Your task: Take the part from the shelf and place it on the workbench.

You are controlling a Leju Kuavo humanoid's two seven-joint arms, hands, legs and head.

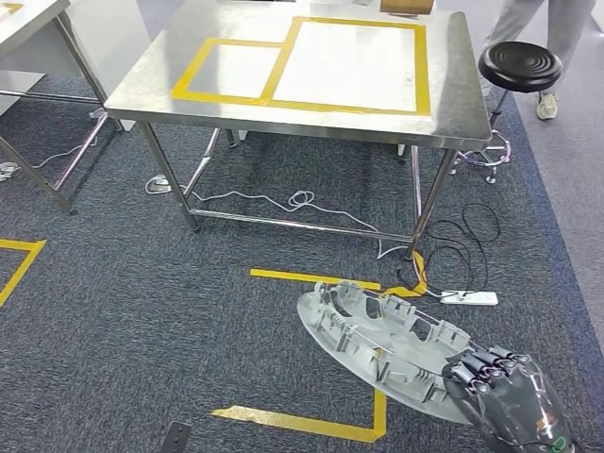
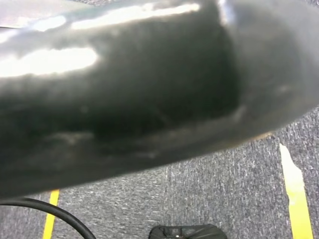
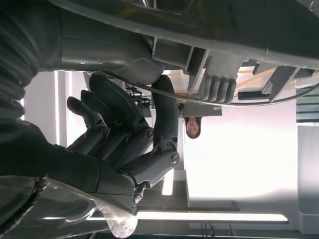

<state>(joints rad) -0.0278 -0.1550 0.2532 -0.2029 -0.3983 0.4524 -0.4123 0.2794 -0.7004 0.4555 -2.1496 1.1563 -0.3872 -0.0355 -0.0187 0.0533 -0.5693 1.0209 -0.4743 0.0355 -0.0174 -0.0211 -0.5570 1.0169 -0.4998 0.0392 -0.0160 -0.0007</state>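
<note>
**Part in hand, tabletop not yet reached**

While the right hand (image 1: pixel 498 387) grips the grey ribbed part (image 1: pixel 381 340) by one end, low over the carpet (image 1: pixel 142 321), the steel tabletop (image 1: pixel 456 104) stands well ahead with nothing set on its yellow-taped rectangles (image 1: pixel 349 66). In the right wrist view the dark fingers (image 3: pixel 120 134) curl down over the part's ribbed upper side, so the hold looks firm rather than a light pinch. Whether the left hand is released or clenched I cannot tell: its wrist view shows a blurred dark surface close to the lens and carpet beyond.

Judged from this, the pick from the shelf is done and the carry is under way. What remains is closing on the tabletop, raising the long part above its edge and laying it flat, probably inside a taped rectangle. A stool (image 1: pixel 520 66) and a standing person (image 1: pixel 556 38) are near the far right corner, and cables (image 1: pixel 456 245) lie by the table legs.
</note>
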